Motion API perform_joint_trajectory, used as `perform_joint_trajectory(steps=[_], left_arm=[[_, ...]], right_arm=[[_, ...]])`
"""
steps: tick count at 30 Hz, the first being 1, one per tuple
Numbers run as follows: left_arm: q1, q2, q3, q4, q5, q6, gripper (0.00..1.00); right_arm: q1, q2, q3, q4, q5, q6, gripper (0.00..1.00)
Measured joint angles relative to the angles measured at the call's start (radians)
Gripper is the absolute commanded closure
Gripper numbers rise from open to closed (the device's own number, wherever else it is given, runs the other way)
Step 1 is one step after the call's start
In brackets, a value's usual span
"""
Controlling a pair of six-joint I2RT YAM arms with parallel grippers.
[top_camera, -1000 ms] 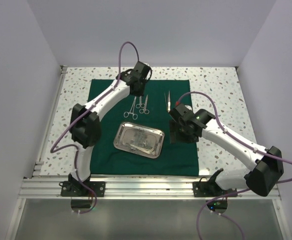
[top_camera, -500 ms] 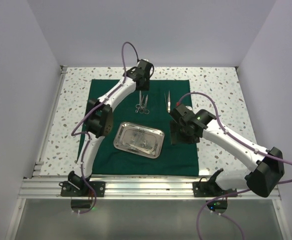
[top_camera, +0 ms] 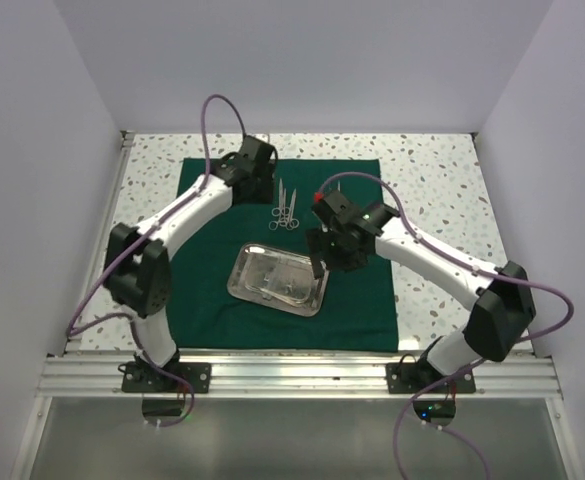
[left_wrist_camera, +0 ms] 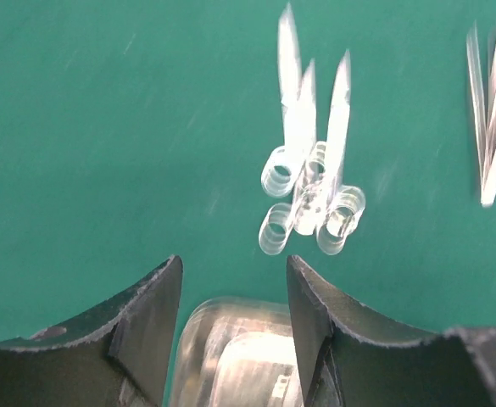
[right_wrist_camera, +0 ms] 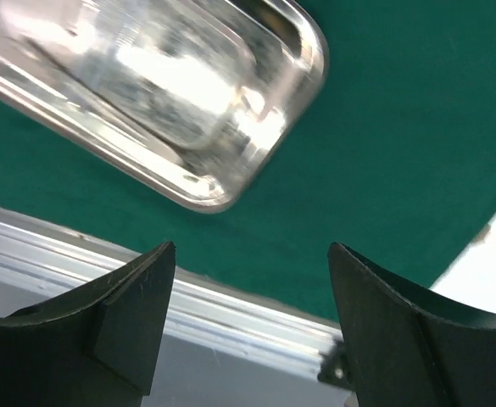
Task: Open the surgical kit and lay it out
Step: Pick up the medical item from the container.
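Note:
The dark green cloth (top_camera: 212,290) lies spread flat with the steel tray (top_camera: 272,276) on its near half. Three scissors-like forceps (top_camera: 286,210) lie side by side behind the tray, rings toward it; they show blurred in the left wrist view, forceps (left_wrist_camera: 311,182). Tweezers (left_wrist_camera: 489,110) lie to their right. My left gripper (top_camera: 261,188) hovers left of the forceps, open and empty; its jaws (left_wrist_camera: 233,267) frame the tray's rim (left_wrist_camera: 231,339). My right gripper (top_camera: 321,258) hangs open and empty over the tray's right end, with the tray (right_wrist_camera: 163,93) ahead of its jaws (right_wrist_camera: 252,250).
The speckled tabletop (top_camera: 432,180) borders the cloth on the left, right and far sides. A metal rail (top_camera: 302,365) runs along the near edge and shows in the right wrist view as the rail (right_wrist_camera: 231,314). White walls close in the left, right and back.
My left gripper has gone from shut to open and pulled back to the left; the forceps now lie grouped together. My right arm has swung left, from the cloth's right part to the tray's end.

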Motion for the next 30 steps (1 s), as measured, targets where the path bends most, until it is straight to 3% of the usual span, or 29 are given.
perform_joint_trajectory(steps=[3, 8, 14, 22, 30], left_arm=[[0.0, -0.197, -0.2, -0.003, -0.008, -0.006, 0.44], [0.015, -0.386, -0.333, -0.043, -0.01, -0.03, 0.43], [0.061, -0.498, -0.402, -0.089, 0.024, -0.069, 0.43], [0.081, -0.653, -0.479, -0.152, 0.068, -0.123, 0.43], [0.187, -0.719, -0.483, -0.209, 0.113, -0.134, 0.43]], right_arm=[[0.043, 0.094, 0.112, 0.027, -0.031, -0.054, 0.22], [0.142, 0.24, 0.218, 0.069, -0.042, -0.142, 0.22], [0.216, 0.364, 0.227, 0.089, -0.029, -0.189, 0.22], [0.224, 0.43, 0.227, 0.143, 0.025, -0.206, 0.22], [0.264, 0.496, 0.242, 0.18, 0.103, -0.206, 0.23]])
